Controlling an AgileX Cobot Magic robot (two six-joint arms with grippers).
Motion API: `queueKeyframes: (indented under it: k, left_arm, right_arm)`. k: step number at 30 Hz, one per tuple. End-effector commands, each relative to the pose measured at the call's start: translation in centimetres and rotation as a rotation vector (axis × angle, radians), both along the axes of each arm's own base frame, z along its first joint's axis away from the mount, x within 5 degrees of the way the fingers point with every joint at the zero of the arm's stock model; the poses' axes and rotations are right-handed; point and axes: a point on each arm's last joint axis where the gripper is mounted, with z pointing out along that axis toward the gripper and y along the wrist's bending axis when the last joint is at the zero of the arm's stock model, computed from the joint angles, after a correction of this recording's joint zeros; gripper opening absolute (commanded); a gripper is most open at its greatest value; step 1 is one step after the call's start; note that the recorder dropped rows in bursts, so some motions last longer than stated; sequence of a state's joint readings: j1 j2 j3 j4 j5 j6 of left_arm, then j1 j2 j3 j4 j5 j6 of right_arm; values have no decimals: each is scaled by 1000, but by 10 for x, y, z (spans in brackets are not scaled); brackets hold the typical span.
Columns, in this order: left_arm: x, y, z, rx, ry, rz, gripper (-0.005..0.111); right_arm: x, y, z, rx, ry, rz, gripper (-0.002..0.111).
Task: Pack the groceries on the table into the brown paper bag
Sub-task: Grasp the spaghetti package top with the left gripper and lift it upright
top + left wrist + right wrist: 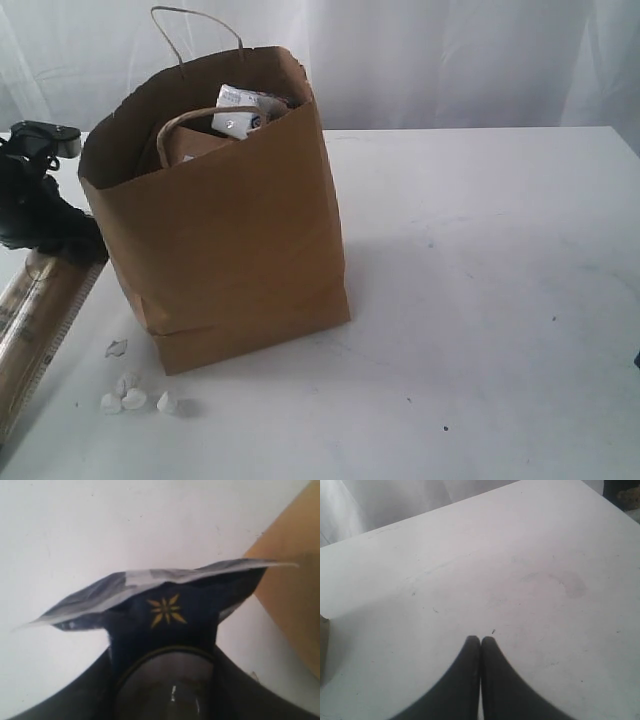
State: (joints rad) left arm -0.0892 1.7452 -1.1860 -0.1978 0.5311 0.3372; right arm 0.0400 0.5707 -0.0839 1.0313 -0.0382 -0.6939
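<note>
The tall brown paper bag stands open on the white table, left of centre. A small white-blue carton pokes up inside it. At the far left is the long spaghetti packet, and my left gripper is lifting it by its far end. In the left wrist view the packet's dark blue crimped end with a gold star sits between the fingers of the left gripper, with the bag's side close beside it. Small white lumps lie in front of the bag. My right gripper hangs shut over bare tabletop.
A white curtain hangs behind the table. One bag handle stands up at the back; the other is folded inward. A single white scrap lies by the bag's front left corner.
</note>
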Motion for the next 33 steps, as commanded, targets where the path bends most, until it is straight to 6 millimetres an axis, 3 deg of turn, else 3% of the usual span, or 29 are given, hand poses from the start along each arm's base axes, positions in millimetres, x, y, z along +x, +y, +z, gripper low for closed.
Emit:
queueKeyframes:
  k: [1, 10, 33]
  left_arm:
    - [-15, 2, 41, -23, -73, 53, 0]
    - [-47, 3, 92, -48, -163, 52, 0]
    - [-113, 8, 163, -77, -299, 36, 0]
  right_arm:
    - [0, 0, -1, -5, 2, -3, 0]
    - [0, -1, -1, -6, 1, -4, 0]
    - [0, -1, -1, -6, 0, -6, 0]
